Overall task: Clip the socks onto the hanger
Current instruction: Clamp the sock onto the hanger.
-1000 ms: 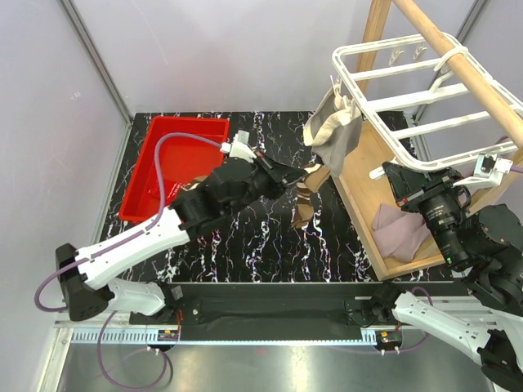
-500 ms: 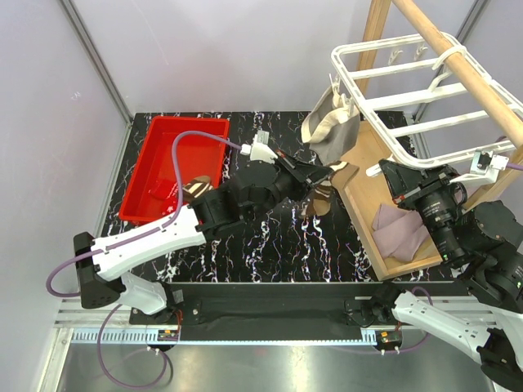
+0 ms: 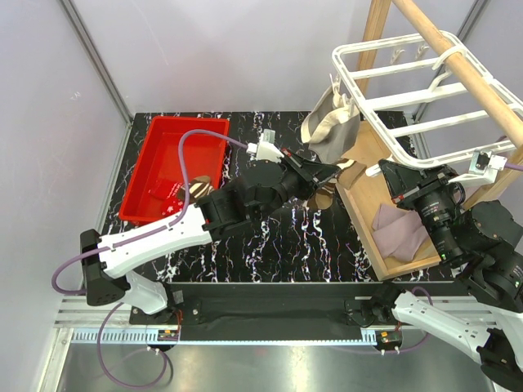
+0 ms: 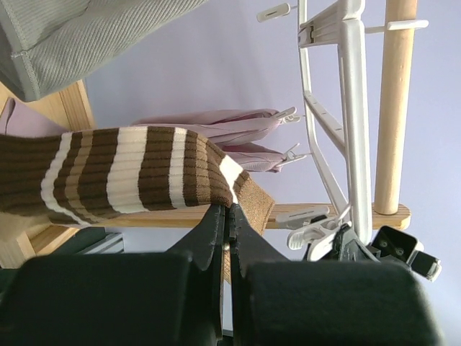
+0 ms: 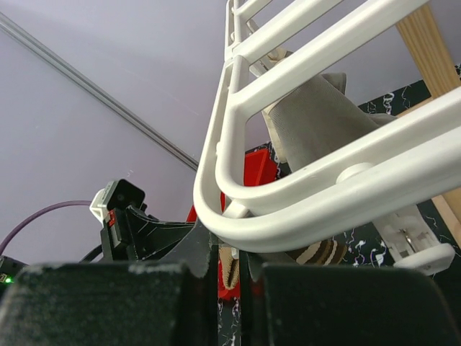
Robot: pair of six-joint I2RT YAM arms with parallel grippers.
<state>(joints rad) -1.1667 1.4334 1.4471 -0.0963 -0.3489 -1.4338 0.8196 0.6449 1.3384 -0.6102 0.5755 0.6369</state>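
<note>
My left gripper is shut on a brown-and-cream striped sock and holds it up just left of the white hanger. My right gripper sits under the hanger's near rim, shut on a small white clip. The striped sock's cuff hangs close to that clip. A beige-grey sock hangs from the hanger's far corner. Mauve-pink socks sit at two other clips.
The hanger hangs from a wooden pole on a wooden frame at the right. A red tub stands at the back left with more socks in it. The left arm stretches across the black marbled table.
The left arm has carried the striped sock right and up, from mid-table to beside the hanger. The right gripper has stayed at the clip.
</note>
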